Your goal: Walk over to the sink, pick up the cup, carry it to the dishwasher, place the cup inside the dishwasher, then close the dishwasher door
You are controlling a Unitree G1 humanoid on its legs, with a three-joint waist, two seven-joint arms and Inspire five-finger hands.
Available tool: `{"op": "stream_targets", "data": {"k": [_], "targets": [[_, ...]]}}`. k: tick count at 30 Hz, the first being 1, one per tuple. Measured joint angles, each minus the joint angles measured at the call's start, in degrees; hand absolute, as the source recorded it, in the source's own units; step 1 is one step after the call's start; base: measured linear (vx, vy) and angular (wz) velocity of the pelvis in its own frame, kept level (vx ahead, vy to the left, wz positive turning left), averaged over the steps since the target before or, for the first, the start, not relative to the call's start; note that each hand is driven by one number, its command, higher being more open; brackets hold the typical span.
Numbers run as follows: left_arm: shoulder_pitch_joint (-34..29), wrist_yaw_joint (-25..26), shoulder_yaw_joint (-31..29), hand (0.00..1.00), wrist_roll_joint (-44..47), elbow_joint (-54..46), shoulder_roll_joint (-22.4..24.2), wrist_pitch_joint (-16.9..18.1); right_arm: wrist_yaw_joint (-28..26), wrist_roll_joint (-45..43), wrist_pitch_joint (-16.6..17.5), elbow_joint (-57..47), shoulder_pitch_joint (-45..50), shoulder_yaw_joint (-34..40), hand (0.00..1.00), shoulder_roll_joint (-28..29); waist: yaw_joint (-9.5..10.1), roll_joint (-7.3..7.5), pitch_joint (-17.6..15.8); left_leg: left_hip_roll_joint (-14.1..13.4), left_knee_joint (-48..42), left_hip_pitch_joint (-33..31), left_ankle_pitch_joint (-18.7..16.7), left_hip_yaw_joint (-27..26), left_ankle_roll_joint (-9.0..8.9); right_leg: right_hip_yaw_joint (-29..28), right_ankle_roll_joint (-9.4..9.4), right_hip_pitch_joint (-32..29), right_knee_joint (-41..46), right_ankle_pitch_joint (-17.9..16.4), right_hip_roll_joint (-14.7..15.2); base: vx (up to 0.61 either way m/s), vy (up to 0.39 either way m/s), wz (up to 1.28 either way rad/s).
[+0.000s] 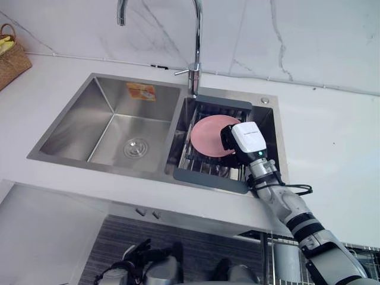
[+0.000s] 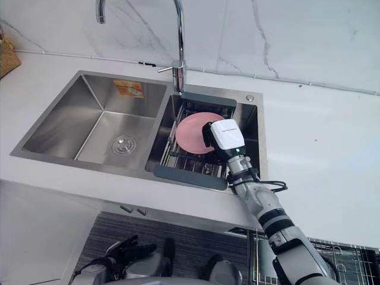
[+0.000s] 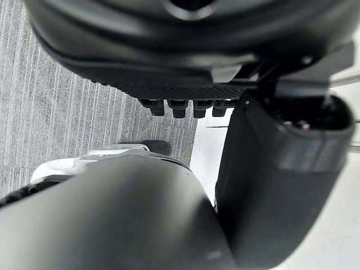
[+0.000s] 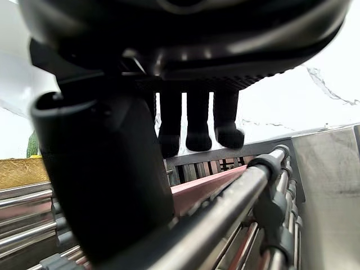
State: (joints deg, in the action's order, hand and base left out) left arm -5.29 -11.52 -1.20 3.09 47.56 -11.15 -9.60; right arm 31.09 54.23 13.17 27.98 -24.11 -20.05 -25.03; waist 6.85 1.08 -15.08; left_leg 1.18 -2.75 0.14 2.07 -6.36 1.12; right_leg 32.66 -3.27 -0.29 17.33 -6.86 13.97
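White counter [image 1: 332, 136], inset sink [image 1: 77, 119], seemingly wicker basket [image 1: 12, 62]

A white marble wall [image 1: 309, 35] with thin grey veins fills the top of the frame. Below it lies a smooth white countertop [image 1: 332, 136], brightly and evenly lit. A stainless steel double sink [image 1: 77, 119] is set into it at the centre, with a tall curved chrome faucet [image 1: 198, 41] behind. A brown woven basket [image 1: 10, 62] stands at the upper left edge. At the bottom, a dark grey striped floor [image 1: 196, 240] shows beside a pale grey cabinet front [image 1: 41, 237].
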Motion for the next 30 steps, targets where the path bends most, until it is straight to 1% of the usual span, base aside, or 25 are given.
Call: {"op": "stream_targets", "data": {"k": [8,11,12,16,19,20,21,24,27,30], "targets": [[0.0,-0.3,-0.7,1.0,-0.4,0.0,0.3,0.2,1.0,0.0,0.0,0.0,0.0,0.0,0.0,-0.4,0.06,-0.03,-0.2,0.1,-0.2,-0.3,0.0,0.6,0.03,0.5,-0.15,0.0,0.7,-0.6,0.3,0.0,-0.015,0.03],[0.0,-0.3,-0.7,1.0,-0.6,0.1,0.3,0.4,1.4,0.0,0.0,-0.1,0.0,0.0,0.0,-0.4,0.07,-0.05,-0.2,0.1,0.4,0.0,-0.1,0.8,0.19,0.6,0.09,0.0,0.7,-0.8,0.3,0.01,-0.023,0.02],[0.0,-0.3,-0.7,1.0,-0.8,0.1,0.3,0.5,1.4,-0.1,0.1,-0.1,0.0,0.0,1.0,-0.4,0.07,-0.06,-0.2,0.1,0.5,0.1,0.0,0.8,0.18,0.6,0.11,0.0,0.7,-0.8,0.3,0.0,0.0,0.0],[0.0,-0.3,-0.8,1.0,-0.9,0.1,0.3,0.5,1.5,-1.1,0.4,-0.4,0.0,0.0,1.0,-0.5,0.0,-0.15,-0.3,0.1,0.4,0.2,0.3,0.6,-0.27,0.4,0.08,0.0,0.9,-0.8,0.3,0.02,-0.025,0.0],[-0.1,-0.2,-0.9,1.0,-0.9,0.1,0.5,0.5,1.9,-5.1,0.4,-0.8,0.1,0.1,1.0,-0.6,-0.04,-0.23,-0.3,0.0,0.6,0.4,0.2,0.5,-0.25,0.2,0.21,0.0,0.9,-0.8,0.3,0.0,0.0,0.0],[-0.1,-0.2,-0.9,1.0,-0.9,0.1,0.6,0.6,2.3,-6.6,0.4,-1.8,0.6,1.2,1.0,-0.5,-0.03,-0.46,-0.5,0.0,0.6,0.4,0.2,0.4,-0.23,0.1,0.22,0.0,0.9,-0.9,0.3,0.02,-0.023,-0.03],[-0.1,-0.2,-1.0,1.0,-0.9,0.1,0.9,0.8,4.8,-8.7,0.4,-3.1,1.3,3.6,1.0,0.5,-0.02,-0.83,-0.7,0.0,0.8,0.5,0.2,0.3,-0.23,0.0,0.2,-0.1,0.9,-0.9,0.3,0.03,-0.022,-0.04],[-0.1,0.2,-1.0,1.0,-0.8,0.0,1.6,0.9,9.7,-12.5,0.4,-7.0,2.4,8.9,1.0,4.1,-0.03,-1.79,-1.2,0.0,1.5,1.4,0.3,-0.6,-0.18,-0.9,0.33,-0.2,1.2,-0.9,0.3,0.05,-0.02,-0.13],[-0.1,0.4,-1.0,1.0,-0.8,0.1,1.6,0.8,11.7,-12.6,0.4,-9.8,3.3,11.3,1.0,4.9,-0.1,-1.79,-1.2,0.0,1.7,1.8,0.3,-0.9,0.04,-1.2,0.32,-0.3,1.6,-1.1,0.3,0.08,-0.045,-0.09],[-0.1,0.7,-1.0,1.0,-0.8,0.3,1.6,0.5,12.0,-12.6,0.4,-10.5,4.1,12.1,1.0,5.6,-0.37,-1.78,-1.2,-0.1,2.2,2.8,0.2,-1.3,0.02,-1.4,0.3,0.3,1.7,-1.1,0.2,0.07,-0.03,-0.08]]}}
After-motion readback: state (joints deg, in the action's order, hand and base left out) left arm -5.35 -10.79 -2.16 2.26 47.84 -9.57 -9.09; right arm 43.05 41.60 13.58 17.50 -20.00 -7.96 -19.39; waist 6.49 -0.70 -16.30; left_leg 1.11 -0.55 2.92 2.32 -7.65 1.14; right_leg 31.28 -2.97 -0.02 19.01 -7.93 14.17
